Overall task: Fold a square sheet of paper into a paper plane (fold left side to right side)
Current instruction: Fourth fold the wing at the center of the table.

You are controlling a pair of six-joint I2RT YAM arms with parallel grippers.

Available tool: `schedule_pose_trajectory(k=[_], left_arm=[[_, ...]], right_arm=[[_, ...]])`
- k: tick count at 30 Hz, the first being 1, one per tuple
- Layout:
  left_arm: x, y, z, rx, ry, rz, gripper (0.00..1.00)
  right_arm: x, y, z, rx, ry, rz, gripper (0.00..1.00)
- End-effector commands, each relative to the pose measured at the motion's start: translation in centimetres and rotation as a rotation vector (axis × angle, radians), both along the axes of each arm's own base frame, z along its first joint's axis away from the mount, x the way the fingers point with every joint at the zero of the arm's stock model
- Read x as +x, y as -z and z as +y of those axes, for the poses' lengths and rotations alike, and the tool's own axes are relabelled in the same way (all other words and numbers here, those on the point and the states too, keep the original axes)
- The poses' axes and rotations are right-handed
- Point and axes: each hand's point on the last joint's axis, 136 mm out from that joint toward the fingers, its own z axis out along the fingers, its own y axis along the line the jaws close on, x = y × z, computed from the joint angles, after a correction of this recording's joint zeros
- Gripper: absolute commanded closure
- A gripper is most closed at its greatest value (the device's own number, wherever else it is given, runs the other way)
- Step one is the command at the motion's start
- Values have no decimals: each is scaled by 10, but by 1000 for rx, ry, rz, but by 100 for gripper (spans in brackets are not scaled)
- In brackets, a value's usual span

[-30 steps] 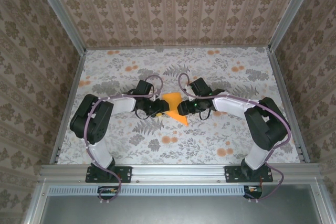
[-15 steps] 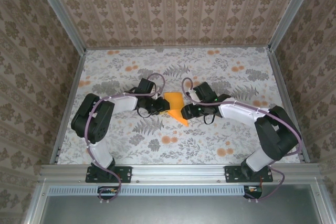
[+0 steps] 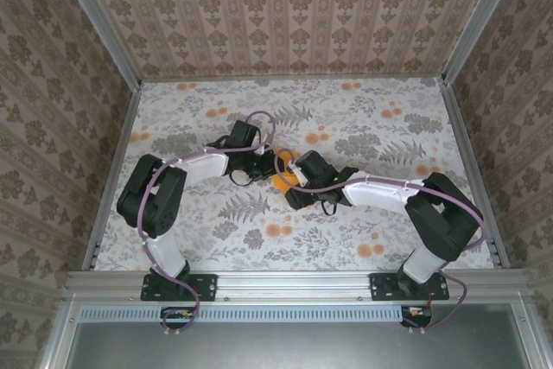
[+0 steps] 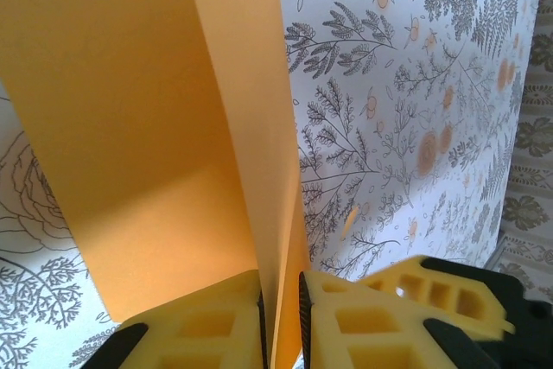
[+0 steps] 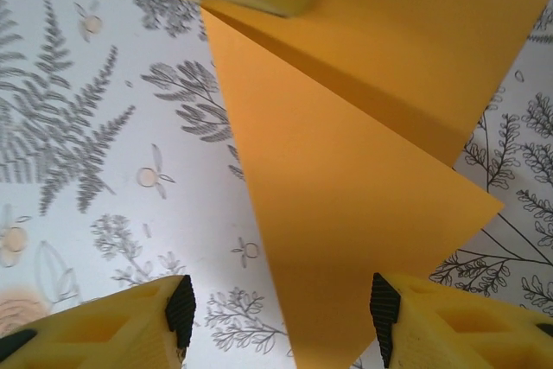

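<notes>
Since a second ago the right arm has swung left across the table (image 3: pixel 389 118), so its black wrist now covers most of the orange paper from above, and the left gripper (image 4: pixel 281 287) has drawn its jaws in. That left gripper is clenched on the square sheet of paper (image 4: pixel 155 127): a raised flap stands on edge, pinched in the thin slot between the two yellow fingers (image 4: pixel 207 317), while the wider part of the sheet spreads away to the left of the flap over the flower-printed table.

The right gripper (image 5: pixel 276 308) is released, its yellow fingers (image 5: pixel 130 317) set wide apart. A pointed, creased part of the sheet lies between them without touching either. From above, only a sliver of the sheet (image 3: pixel 281 181) shows, near the middle of the table between the two wrists.
</notes>
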Motion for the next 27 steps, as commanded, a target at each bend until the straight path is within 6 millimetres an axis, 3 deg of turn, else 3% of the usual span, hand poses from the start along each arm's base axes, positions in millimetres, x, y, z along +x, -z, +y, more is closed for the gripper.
schedule_pose_trajectory(k=[1, 16, 27], left_arm=[[0, -13, -4, -17, 7, 0, 82], [0, -13, -3, -10, -7, 13, 85], [-3, -14, 5, 11, -17, 6, 78]], right_arm=[[13, -2, 2, -32, 13, -46, 42], [15, 13, 1, -64, 19, -37, 54], [11, 19, 0, -71, 11, -12, 76]])
